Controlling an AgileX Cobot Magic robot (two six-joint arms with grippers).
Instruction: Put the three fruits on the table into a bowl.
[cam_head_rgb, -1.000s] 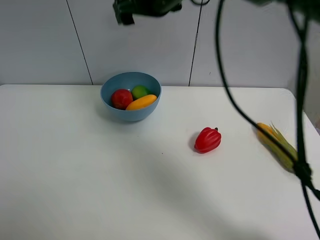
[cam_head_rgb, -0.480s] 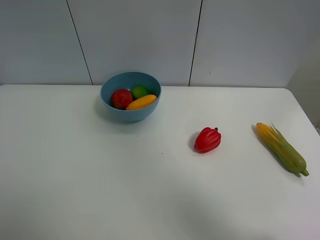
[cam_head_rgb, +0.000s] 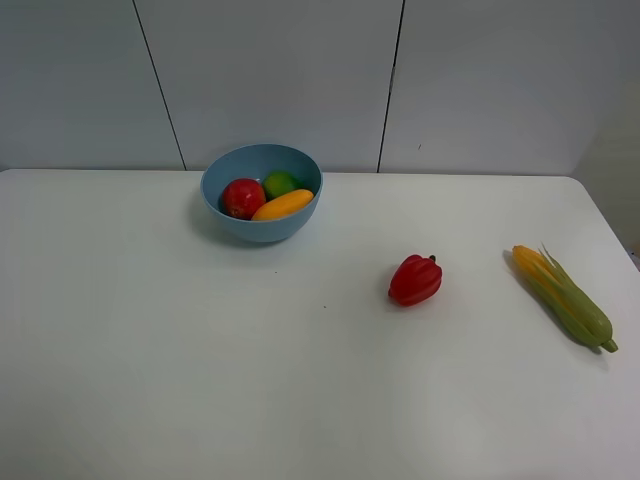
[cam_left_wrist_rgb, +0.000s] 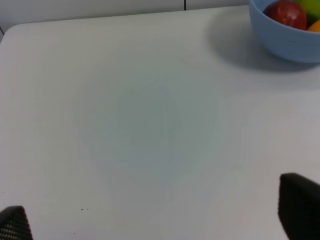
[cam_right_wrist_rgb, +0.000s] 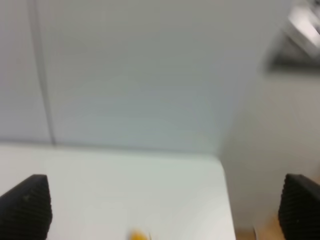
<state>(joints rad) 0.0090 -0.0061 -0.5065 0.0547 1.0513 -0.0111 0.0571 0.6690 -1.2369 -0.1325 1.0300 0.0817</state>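
Observation:
The light-blue bowl (cam_head_rgb: 261, 215) stands at the back of the white table (cam_head_rgb: 200, 360). In it lie the red tomato-like fruit (cam_head_rgb: 243, 197), the green lime (cam_head_rgb: 280, 183) and the orange-yellow mango (cam_head_rgb: 283, 205). Neither gripper shows in the exterior view. In the left wrist view my left gripper (cam_left_wrist_rgb: 157, 217) is open and empty over bare table, well apart from the bowl (cam_left_wrist_rgb: 285, 40), where the tomato-like fruit (cam_left_wrist_rgb: 286, 12) and lime (cam_left_wrist_rgb: 312, 7) show. My right gripper (cam_right_wrist_rgb: 162, 210) is open and empty, held high and facing the wall.
A ribbed red bell pepper (cam_head_rgb: 415, 280) lies right of the middle. A corn cob with green husk (cam_head_rgb: 562, 295) lies near the table's right edge; its yellow tip (cam_right_wrist_rgb: 137, 235) shows blurred in the right wrist view. A grey panelled wall (cam_head_rgb: 400, 80) stands behind.
One second ago an arm and dark cables crossed the top and right of the exterior view. They have drawn out of sight. The fruits, bowl, pepper and corn have not moved.

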